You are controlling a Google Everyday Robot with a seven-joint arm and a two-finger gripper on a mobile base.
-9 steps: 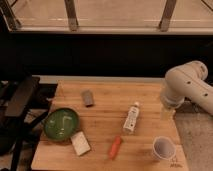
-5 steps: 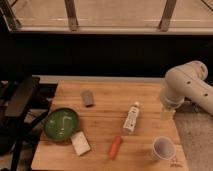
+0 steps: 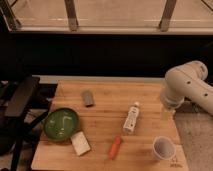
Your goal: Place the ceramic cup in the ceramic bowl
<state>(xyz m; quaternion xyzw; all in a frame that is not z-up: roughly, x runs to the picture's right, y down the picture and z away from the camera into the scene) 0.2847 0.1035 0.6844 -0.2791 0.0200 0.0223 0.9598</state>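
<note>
The ceramic cup is small and white and stands upright near the front right corner of the wooden table. The green ceramic bowl sits at the table's left side, far from the cup. The white arm reaches in from the right, over the table's right edge. My gripper hangs below it, behind and above the cup, apart from it.
A small grey cylinder lies at the back left. A white bottle lies in the middle. An orange carrot and a pale sponge block lie near the front edge. A dark chair stands left of the table.
</note>
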